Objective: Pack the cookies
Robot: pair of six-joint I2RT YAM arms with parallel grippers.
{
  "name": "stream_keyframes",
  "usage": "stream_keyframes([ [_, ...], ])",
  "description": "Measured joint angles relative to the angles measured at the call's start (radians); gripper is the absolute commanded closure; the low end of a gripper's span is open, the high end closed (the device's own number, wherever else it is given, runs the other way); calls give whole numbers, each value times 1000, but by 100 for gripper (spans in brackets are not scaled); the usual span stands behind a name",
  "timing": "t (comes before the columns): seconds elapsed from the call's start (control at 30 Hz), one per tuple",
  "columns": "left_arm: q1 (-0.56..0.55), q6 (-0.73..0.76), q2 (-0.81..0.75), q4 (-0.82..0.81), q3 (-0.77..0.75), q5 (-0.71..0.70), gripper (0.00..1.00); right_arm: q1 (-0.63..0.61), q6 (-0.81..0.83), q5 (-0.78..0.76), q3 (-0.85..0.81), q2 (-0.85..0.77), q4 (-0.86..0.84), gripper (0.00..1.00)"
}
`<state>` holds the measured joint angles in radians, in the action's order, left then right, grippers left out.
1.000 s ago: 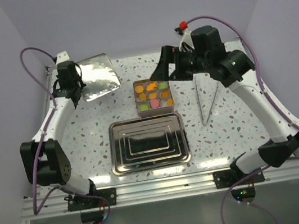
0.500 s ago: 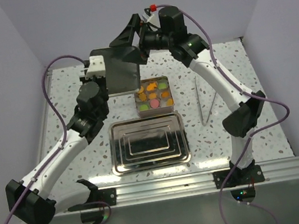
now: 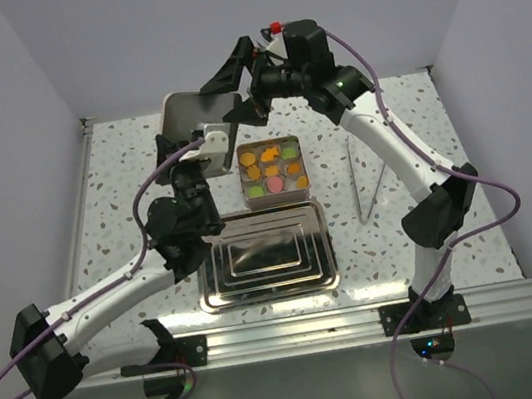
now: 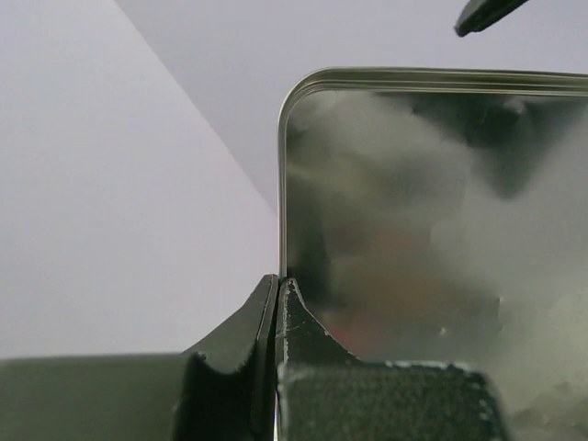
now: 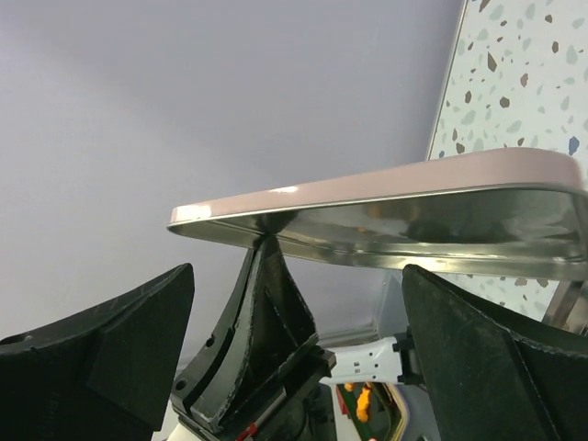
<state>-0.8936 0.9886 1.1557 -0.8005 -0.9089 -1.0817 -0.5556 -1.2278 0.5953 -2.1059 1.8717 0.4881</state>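
**Lid up in the left jaws, cookies in the tin**

I start with the speckled table (image 3: 112, 183). The nested steel tray (image 3: 265, 255) lies at its middle, near the arm bases. At 12 o'clock from the tray, touching or nearly touching its rim, sits the small square tin (image 3: 277, 196).

At 10 o'clock from the tin the metal lid (image 3: 187, 116) hangs in the air, tilted. My left gripper (image 4: 278, 285) has its jaws pinched tight on the lid's edge. My right gripper (image 3: 229, 92) is at the lid's far corner, jaws spread wide, and the wrist view shows the lid's rim lying across the gap. I can't tell if either finger touches it.

Metal tongs (image 3: 369, 178) lie at 3 o'clock from the tin.

The cookies (image 3: 273, 171) are in the open tin, three rows of three in orange, green and pink.
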Motion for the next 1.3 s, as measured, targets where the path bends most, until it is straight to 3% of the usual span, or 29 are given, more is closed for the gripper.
stream_keyframes([
  [0.3,-136,500,61,-356,45,-15,100,9,0,36,8,-16,28,1],
  [0.47,-195,629,92,-396,45,8,100,13,8,76,8,-16,60,2],
  [0.63,-226,697,92,-424,45,8,100,16,13,113,8,-16,96,9],
  [0.73,-235,723,92,-432,39,8,100,21,11,135,13,-16,96,26],
  [0.9,-242,739,90,-438,34,-5,100,36,-43,174,58,-18,68,67],
  [0.97,-242,744,90,-436,34,-16,100,38,-69,189,66,-18,63,74],
  [1.0,-242,745,90,-436,34,-22,100,37,-85,199,67,-18,55,82],
  [1.13,-242,752,90,-432,34,-50,100,38,-136,216,67,-20,1,91],
  [1.3,-248,751,90,-434,34,-57,90,37,-170,209,69,-21,-55,96],
])
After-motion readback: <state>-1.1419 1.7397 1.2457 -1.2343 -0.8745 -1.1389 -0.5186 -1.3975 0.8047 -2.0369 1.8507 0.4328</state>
